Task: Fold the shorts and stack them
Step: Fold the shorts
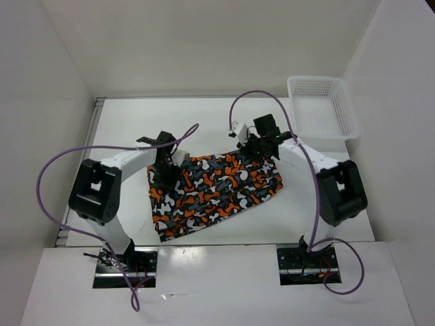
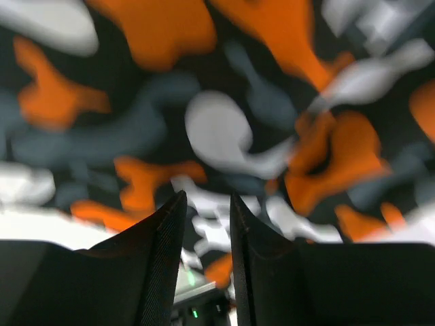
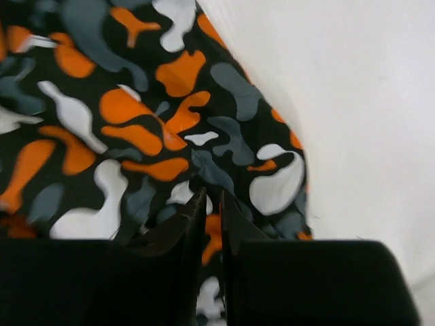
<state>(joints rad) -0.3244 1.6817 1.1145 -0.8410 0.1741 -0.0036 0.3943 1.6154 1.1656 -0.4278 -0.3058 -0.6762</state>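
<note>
The shorts [image 1: 217,193], printed in orange, black, white and grey blobs, lie spread on the white table in front of both arms. My left gripper [image 1: 165,166] sits at their far left corner. In the left wrist view the fingers [image 2: 207,197] stand close together with cloth [image 2: 224,129] between them, blurred and very near. My right gripper [image 1: 258,146] is at the far right corner. In the right wrist view it [image 3: 212,193] is nearly closed, hovering above the shorts, holding nothing yet.
A white plastic mesh basket [image 1: 316,79] stands at the far right corner of the table [image 1: 136,122]. White walls enclose the table on the left, back and right. Purple cables loop over both arms.
</note>
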